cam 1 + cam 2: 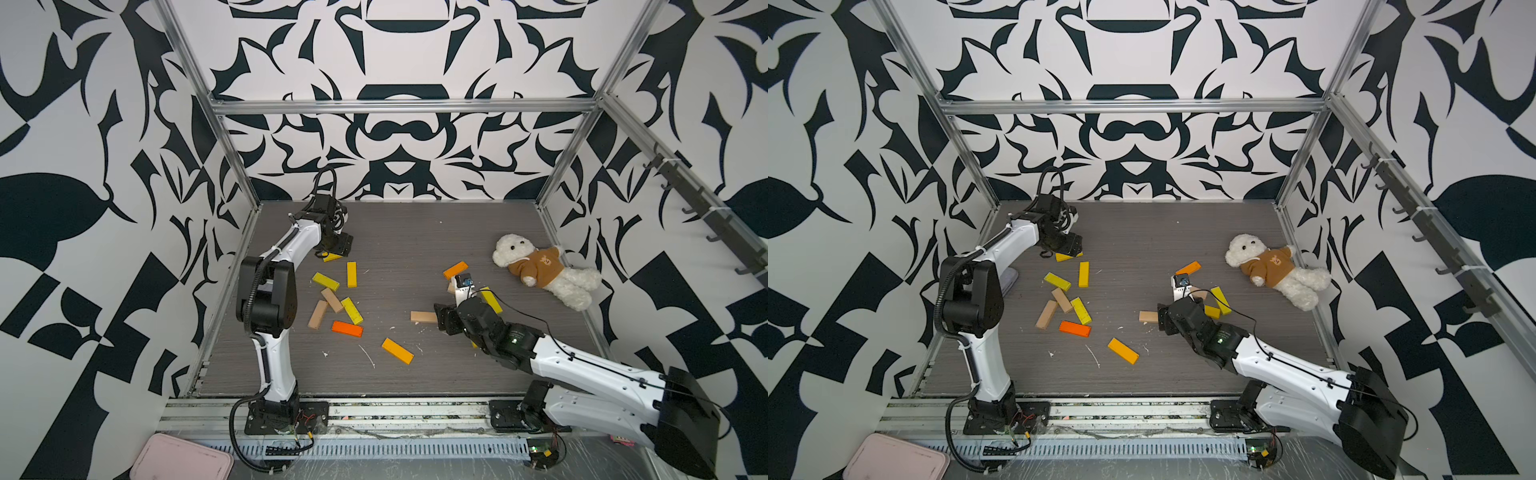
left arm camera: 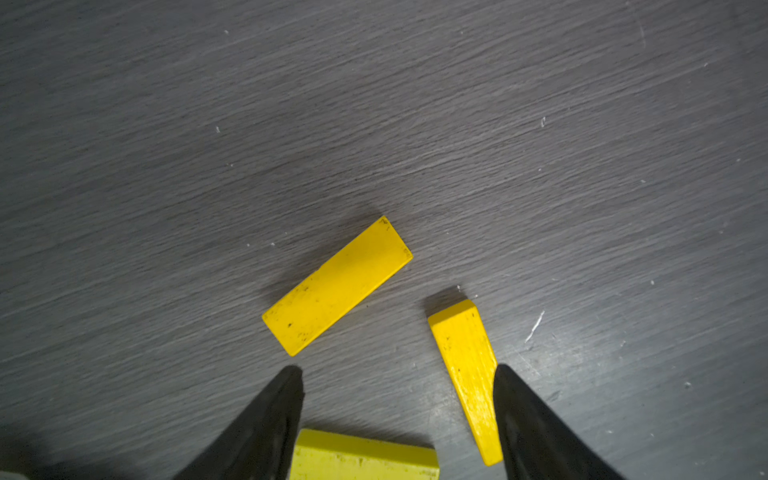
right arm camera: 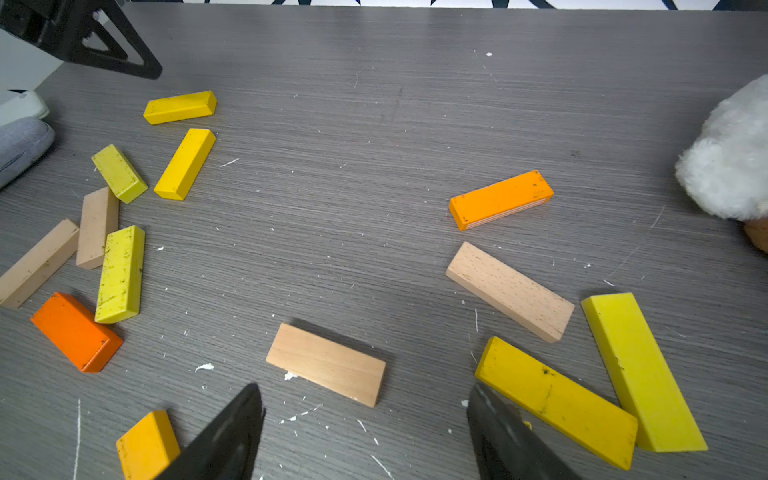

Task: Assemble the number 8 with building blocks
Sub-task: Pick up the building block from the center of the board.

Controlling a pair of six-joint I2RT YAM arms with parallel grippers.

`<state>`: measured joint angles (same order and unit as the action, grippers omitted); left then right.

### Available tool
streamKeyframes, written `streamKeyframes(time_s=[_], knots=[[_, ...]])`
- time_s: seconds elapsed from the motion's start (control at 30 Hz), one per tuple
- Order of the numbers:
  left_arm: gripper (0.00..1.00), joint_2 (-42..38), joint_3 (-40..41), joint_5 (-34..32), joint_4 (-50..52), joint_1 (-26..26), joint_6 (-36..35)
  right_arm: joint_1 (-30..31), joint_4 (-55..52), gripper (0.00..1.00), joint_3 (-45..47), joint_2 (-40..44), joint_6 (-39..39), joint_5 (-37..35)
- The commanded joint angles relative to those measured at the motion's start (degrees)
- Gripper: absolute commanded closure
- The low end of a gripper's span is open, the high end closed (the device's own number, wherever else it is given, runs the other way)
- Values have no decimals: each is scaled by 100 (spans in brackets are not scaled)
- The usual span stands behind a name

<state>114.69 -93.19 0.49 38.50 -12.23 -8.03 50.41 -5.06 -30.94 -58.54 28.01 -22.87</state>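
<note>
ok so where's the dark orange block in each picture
In a top view: dark orange block, just left of centre, lower half.
In a top view: much the same spot, slightly further left.
Left wrist: not in it.
Right wrist: far left, lower half.
Shared landmark: the speckled yellow block lying right beside it.

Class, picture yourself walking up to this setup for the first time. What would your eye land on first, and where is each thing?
The bold black-and-white patterned walls surround everything. On the grey table, a white teddy bear in a brown top lies near the far right corner. Yellow, orange and tan blocks lie scattered flat, most of them bunched near the left arm.
</note>
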Motion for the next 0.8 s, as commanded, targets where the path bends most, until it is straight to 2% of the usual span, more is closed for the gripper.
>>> streamKeyframes(time_s=[0.0,0.23,0.57,0.77], knots=[[25,302,-293,-106,457,26,-380,24,150,20,-62,106,-96,-13],[22,771,-730,-181,525,61,-605,22,108,20,-54,132,-133,-50],[21,1132,-908,-289,412,143,-410,29,7,19,-70,168,-116,-76],[21,1291,-1009,-137,459,171,-403,29,-29,19,-59,188,-94,-81]])
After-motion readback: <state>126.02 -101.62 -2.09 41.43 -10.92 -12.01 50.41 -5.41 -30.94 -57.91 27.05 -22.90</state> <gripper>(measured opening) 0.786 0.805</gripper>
